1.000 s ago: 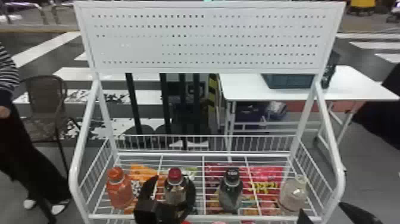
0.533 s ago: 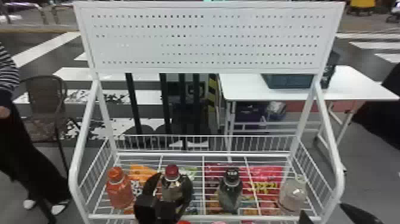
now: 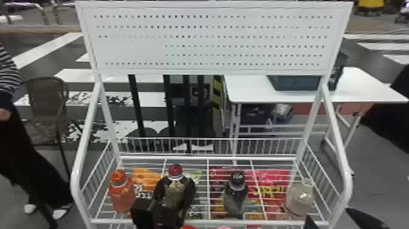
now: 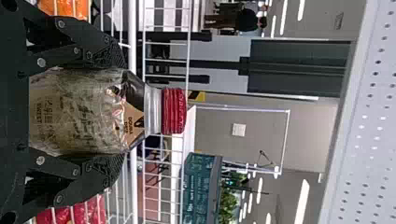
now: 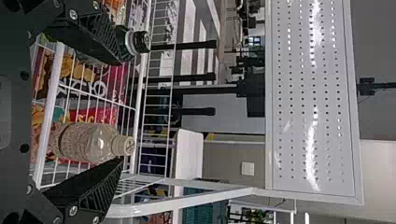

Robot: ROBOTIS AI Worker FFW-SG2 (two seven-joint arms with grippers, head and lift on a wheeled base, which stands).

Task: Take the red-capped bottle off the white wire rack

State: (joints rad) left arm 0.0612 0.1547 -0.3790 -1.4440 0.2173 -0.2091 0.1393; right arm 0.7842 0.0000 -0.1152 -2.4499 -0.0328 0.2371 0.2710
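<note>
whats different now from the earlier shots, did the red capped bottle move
Yes: the red-capped bottle sits a little higher in the head view and a touch farther to the robot's left. The left gripper has barely moved, its fingers drawn in and now clamped on both sides. The orange bottle, black-capped bottle, clear bottle and right gripper look about unchanged.

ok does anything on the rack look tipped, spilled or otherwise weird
Nothing stands out: the orange bottle, black-capped bottle and clear bottle stand upright on the white wire rack, and the red-capped bottle is upright in the left claw. I see no spill.
</note>
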